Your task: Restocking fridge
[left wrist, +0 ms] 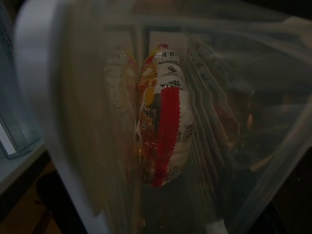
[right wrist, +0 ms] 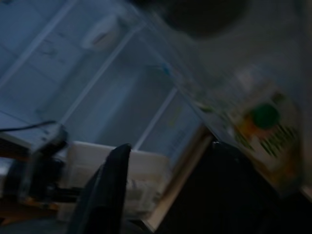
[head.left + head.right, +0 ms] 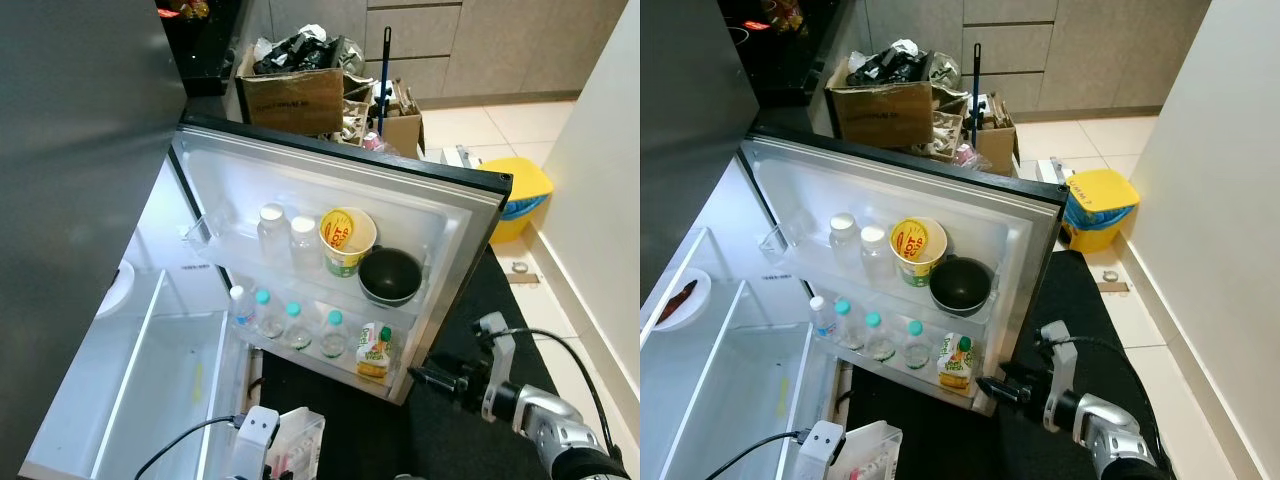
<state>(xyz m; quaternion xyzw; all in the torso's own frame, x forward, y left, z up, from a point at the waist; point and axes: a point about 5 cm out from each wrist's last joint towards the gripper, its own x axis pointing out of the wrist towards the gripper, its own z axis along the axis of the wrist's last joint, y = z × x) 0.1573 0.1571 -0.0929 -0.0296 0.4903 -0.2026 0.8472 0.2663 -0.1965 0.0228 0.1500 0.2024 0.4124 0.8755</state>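
While the fridge door point(image 3: 440, 215) hangs wide open, right gripper point(image 3: 420, 375) moving just off its lower corner near the juice carton point(image 3: 373, 351), fingers apart. Left gripper: can't tell, clear container point(image 1: 161, 126) of snack packets right up close.

Open fridge door point(image 3: 455, 215) ahead, with two bottles point(image 3: 272, 232), a cup point(image 3: 347, 240) and a bowl point(image 3: 390, 276) side by side on its upper shelf, left to right; below them a row of four small bottles point(image 3: 293, 324) with a juice carton point(image 3: 374, 351) at the right end. To the left of the door the fridge interior point(image 3: 150, 390), a plate point(image 3: 685, 297) on a shelf there. Behind the door a cardboard box point(image 3: 292, 95) of clutter, to the door's right a bin point(image 3: 1096, 207) on the floor by the wall; nearest the camera, a clear container point(image 3: 298, 445) with a packet point(image 1: 163, 134) inside, right gripper point(image 3: 420, 376) just beside the door's lower corner.
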